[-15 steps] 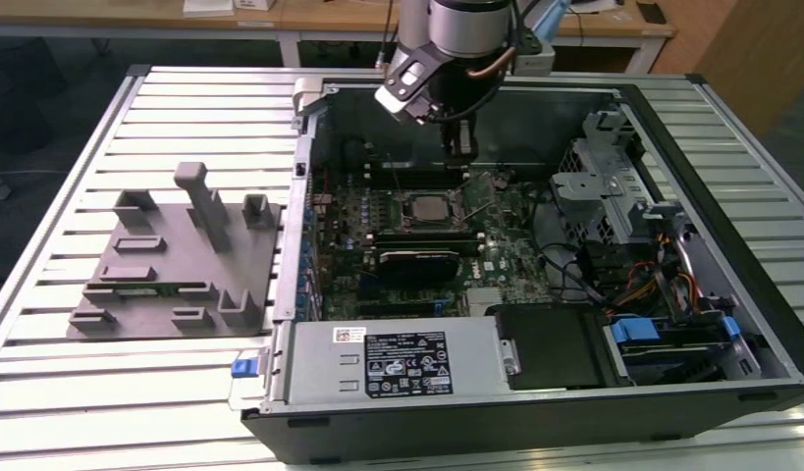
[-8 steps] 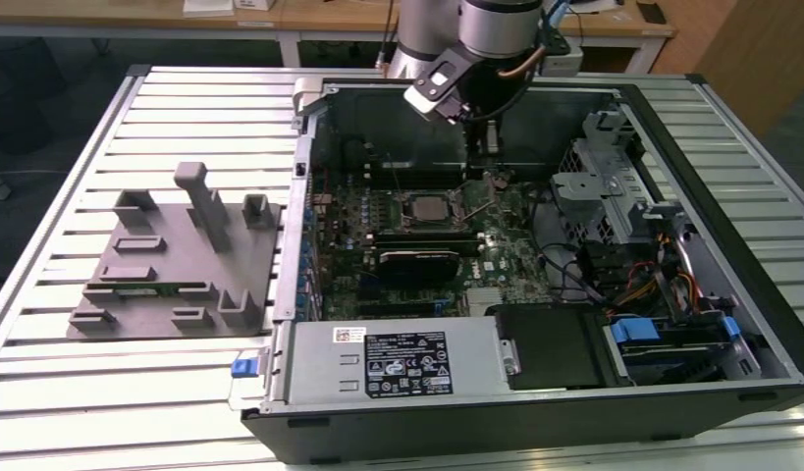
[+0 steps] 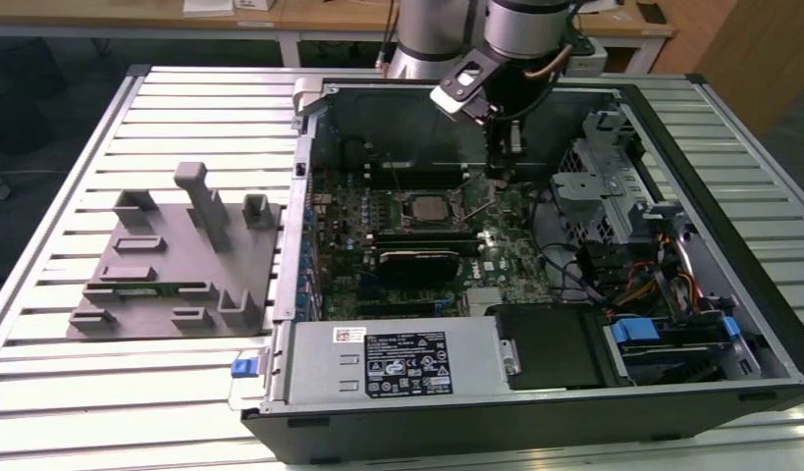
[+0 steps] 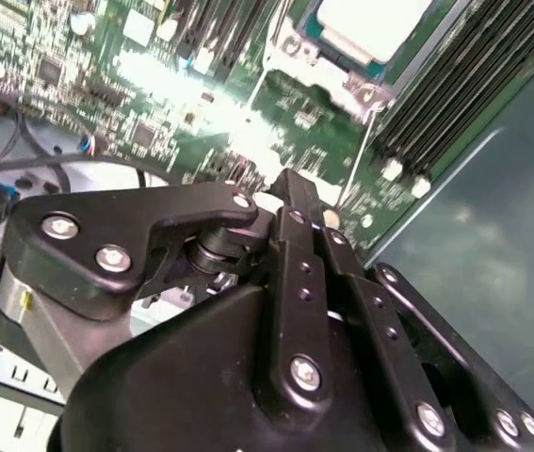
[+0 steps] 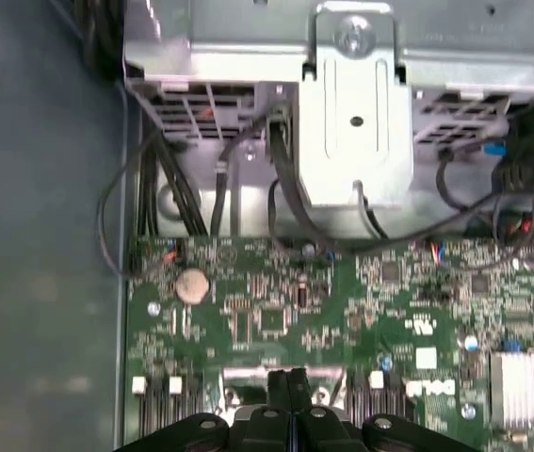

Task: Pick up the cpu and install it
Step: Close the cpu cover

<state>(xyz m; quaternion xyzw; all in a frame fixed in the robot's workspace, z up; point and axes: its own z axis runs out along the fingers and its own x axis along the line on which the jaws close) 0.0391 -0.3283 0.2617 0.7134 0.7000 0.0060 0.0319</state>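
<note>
- On the exterior view's left, a grey tray with moulded slots lies on the slatted metal table. A narrow green strip lies in a slot near its near edge.
- Just right of the tray stands an open computer case, lying on its side with its inside facing up. A green board covers its floor.
- At the case's near left is a silver box with a label. Just beyond it, a black finned block sits on the board.
- The cpu lies beyond that block, in the middle of the board. It is seated flat in its socket with the pale lid facing up.
- It looks square, so I cannot pick out a long side. Its edges run in line with the case walls, and a metal frame borders it.
- The gripper hangs fingers-down just right of the cpu, close over the board and apart from the chip. A thin wire lever slants up beside the socket, near the fingertips.
- In both wrist views the fingers are pressed together at the tip.
- Further right, a metal cage stands against the case's far right wall. Loose cables run from it down to the board.
- A round silver battery sits on the board in the first wrist view.
</note>
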